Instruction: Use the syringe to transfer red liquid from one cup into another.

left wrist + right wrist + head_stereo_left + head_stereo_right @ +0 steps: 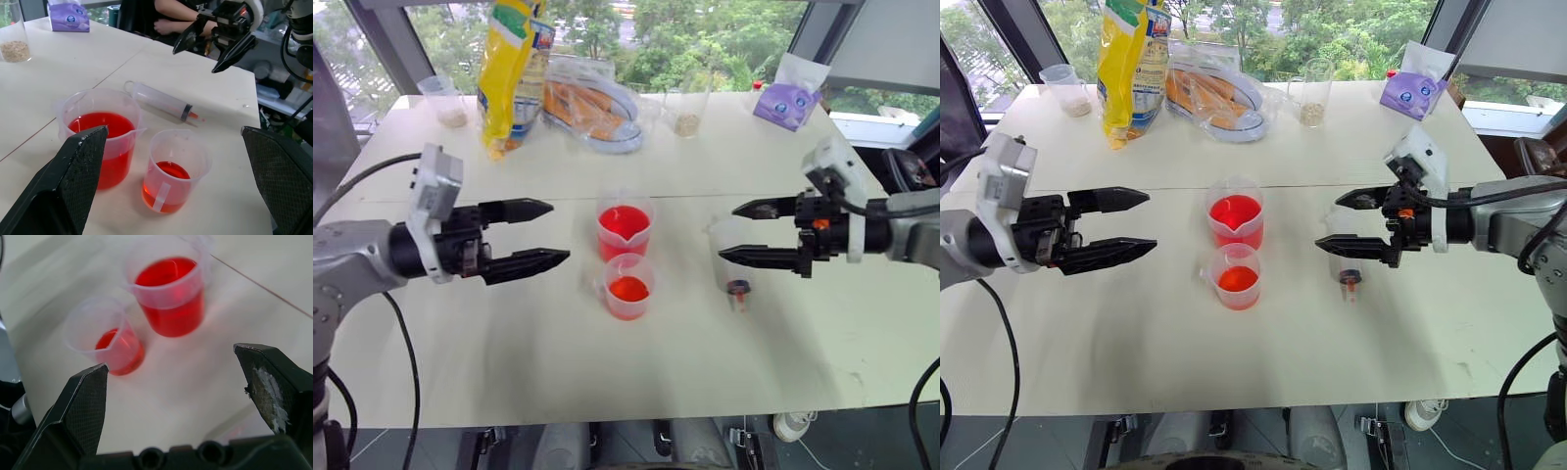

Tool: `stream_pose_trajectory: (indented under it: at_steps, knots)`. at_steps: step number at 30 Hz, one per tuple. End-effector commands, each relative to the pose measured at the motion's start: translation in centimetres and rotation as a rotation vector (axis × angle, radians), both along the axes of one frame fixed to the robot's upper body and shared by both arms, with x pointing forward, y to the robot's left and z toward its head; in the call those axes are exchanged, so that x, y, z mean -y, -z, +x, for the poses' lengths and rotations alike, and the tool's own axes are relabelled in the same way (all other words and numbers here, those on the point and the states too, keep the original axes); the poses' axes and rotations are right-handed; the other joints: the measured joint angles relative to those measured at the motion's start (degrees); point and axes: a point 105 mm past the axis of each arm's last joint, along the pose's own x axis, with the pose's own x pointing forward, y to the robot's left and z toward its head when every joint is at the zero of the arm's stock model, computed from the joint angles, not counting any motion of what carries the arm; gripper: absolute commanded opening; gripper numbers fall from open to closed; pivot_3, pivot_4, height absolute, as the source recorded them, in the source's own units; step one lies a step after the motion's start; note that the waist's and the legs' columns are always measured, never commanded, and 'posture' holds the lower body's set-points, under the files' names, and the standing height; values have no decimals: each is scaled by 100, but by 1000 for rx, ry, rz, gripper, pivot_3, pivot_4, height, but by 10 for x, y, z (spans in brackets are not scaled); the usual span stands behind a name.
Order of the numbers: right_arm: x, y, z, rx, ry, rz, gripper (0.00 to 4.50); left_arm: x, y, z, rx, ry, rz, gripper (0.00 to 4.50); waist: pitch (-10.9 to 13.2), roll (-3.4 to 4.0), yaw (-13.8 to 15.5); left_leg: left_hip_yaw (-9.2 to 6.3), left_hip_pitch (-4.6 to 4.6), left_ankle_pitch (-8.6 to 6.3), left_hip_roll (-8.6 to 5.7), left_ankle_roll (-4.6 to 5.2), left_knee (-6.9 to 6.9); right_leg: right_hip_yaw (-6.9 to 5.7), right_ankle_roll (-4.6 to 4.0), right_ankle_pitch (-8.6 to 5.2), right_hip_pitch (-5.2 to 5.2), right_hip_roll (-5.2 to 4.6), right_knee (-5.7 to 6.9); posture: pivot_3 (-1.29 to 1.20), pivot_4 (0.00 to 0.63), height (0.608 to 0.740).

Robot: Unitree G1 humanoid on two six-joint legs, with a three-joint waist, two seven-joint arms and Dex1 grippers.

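Pale bench (607, 372) by the window, both arms hovering, nothing picked up yet.

The larger cup (625, 231) stands in the middle of the bench, well filled with red liquid (624, 221); the smaller cup (628, 286) stands just beside it on my side, with a little red in the bottom. The syringe (164, 101) lies flat on the bench, under my right gripper (1349, 229), its nozzle toward me. My left gripper (540, 235) hangs apart from the cups. Both have the jaws wide open and hold nothing. I judge the work is at its start: I must still grasp the syringe, draw from the larger cup and empty into the smaller one.
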Motion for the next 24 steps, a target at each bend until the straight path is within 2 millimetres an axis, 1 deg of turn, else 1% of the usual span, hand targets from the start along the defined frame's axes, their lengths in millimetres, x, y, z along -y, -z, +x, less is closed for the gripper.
stream_pose_trajectory:
  at_steps: [1, 6, 9, 13, 14, 17, 24]
  knots:
    - [11, 4, 16, -19, 123, -63, 4463, 2, -6, 2, 48, 6, -5, 4500, 0, 0, -4, 1, 1, 0, 0, 0, 0, 0, 0, 0, 0, 0, 1, 0, 150, 740]
    - [25, 15, 43, -68, 313, -115, 4463, 4, -4, 6, 58, 16, -10, 4500, 0, 0, -18, 3, 3, 1, 0, -1, 0, 3, -2, -1, 0, 1, 1, 0, 150, 740]
    - [30, 26, 52, -120, 402, -145, 4463, 7, -1, 7, 66, 25, -16, 4500, -1, -1, -9, 4, 3, 1, 0, -1, 0, 4, -2, 0, -2, 3, 3, 0, 150, 740]
    - [39, 48, 65, -219, 544, -157, 4463, 13, 3, 7, 73, 35, -30, 4500, -1, -1, -2, 6, 2, 1, -2, 0, 0, 5, 2, 2, 0, 2, 2, 0, 150, 740]
    - [38, 52, 66, -239, 557, -154, 4463, 14, 4, 7, 75, 36, -31, 4500, -1, -1, 2, 5, 0, 1, -3, 0, 1, 5, 4, 4, -1, 1, 2, 0, 150, 740]
    - [29, 61, 68, -295, 552, -130, 4463, 16, 6, 7, 79, 39, -36, 4500, -1, -1, -4, 4, -1, 1, -5, 0, 1, 5, 15, 10, 0, 1, 3, 0, 150, 740]
    - [17, 80, 75, -330, 539, -171, 4463, 18, 7, 7, 86, 35, -44, 4500, -1, -1, -13, 2, 0, 0, -4, 1, 0, 4, 20, 13, -1, 4, 5, 0, 150, 740]
